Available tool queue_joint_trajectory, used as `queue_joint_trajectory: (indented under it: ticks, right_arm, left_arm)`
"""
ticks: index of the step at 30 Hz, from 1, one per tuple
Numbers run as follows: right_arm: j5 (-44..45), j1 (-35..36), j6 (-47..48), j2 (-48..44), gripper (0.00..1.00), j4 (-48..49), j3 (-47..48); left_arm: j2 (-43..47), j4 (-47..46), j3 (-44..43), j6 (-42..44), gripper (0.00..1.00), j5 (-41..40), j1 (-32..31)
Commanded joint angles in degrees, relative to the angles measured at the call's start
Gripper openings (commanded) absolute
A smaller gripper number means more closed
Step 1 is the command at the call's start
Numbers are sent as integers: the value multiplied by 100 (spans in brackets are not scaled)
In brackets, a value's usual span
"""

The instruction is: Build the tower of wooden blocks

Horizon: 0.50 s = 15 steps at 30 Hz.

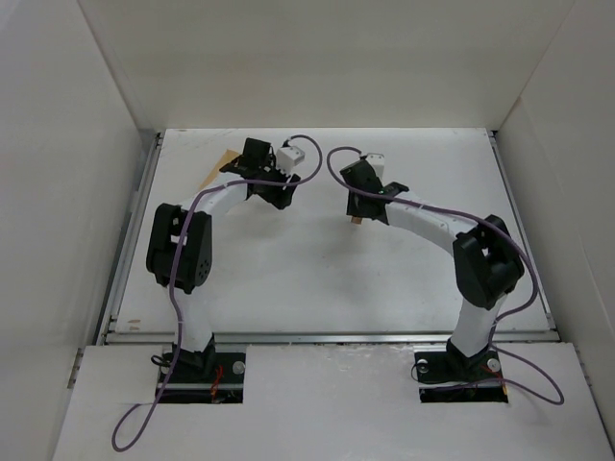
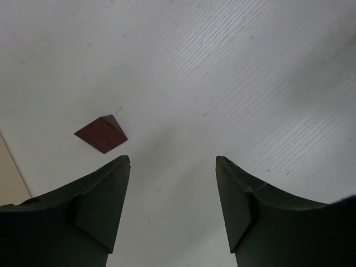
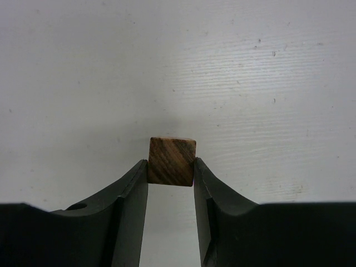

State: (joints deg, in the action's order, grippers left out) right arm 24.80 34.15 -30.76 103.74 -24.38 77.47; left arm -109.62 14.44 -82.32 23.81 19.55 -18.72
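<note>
My right gripper (image 3: 171, 168) is shut on a small brown-grained wooden cube (image 3: 171, 160), pinched between its fingertips close over the white table; I cannot tell if it touches. In the top view this gripper (image 1: 358, 213) is at mid-table with the cube (image 1: 356, 220) just showing under it. My left gripper (image 2: 172, 162) is open and empty, pointing down at the table. A dark reddish-brown cube (image 2: 101, 133) lies on the table just ahead and to the left of its left fingertip (image 2: 119, 167), apart from it. In the top view the left gripper (image 1: 277, 192) hides that cube.
A pale tan wooden piece (image 1: 227, 157) lies at the back left behind the left arm; its edge shows at the left rim of the left wrist view (image 2: 8, 178). White walls enclose the table (image 1: 288, 279) on three sides. Purple cables loop over both arms.
</note>
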Motion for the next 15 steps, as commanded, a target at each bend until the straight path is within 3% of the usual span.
queue_joint_trajectory:
  ticks: [1,9,15]
  right_arm:
    - [544,153,-61,197,0,294,189]
    - [386,276,-78,550,0,408,251]
    - [386,276,-132,498,0,811,-56]
  left_arm:
    - [328,-310,173,-543,58,-188,26]
    - [152,-679,217,-1001,62,-1127,26]
    - [-15,-626,23,-1256,64,-1296,26]
